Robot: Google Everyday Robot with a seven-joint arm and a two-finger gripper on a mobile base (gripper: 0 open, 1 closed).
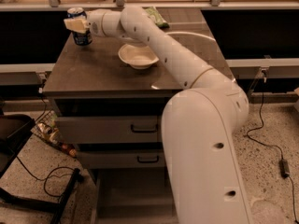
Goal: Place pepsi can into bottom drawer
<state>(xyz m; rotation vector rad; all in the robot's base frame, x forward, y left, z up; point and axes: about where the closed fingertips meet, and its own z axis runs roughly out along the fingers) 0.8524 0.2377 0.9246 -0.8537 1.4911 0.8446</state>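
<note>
**Helper:** Where is the can?

**Me:** The pepsi can (83,36) is upright at the back left corner of the bench (93,78), near its edge. My end effector (76,24) is right at the can's upper half. Whether it is clamped on the can or only beside it, I cannot tell.

**Helper:** How will it handle?

**Me:** Light, I judge, and stiff enough, though the thin wall would dent under a hard squeeze. The smooth side looks slippery. I would hold it across the round side around mid-height and keep it upright.

**Helper:** What is around it?

**Me:** The white bowl (138,56) sits near the can, to its right, toward the middle of the bench. The green bag (156,17) lies at the back, well apart. The bottom drawer (126,195) stands pulled out below, and my own arm hides its right part. The two upper drawers (107,129) are shut, so the can probably has to clear the bench's front edge before going down.
</note>
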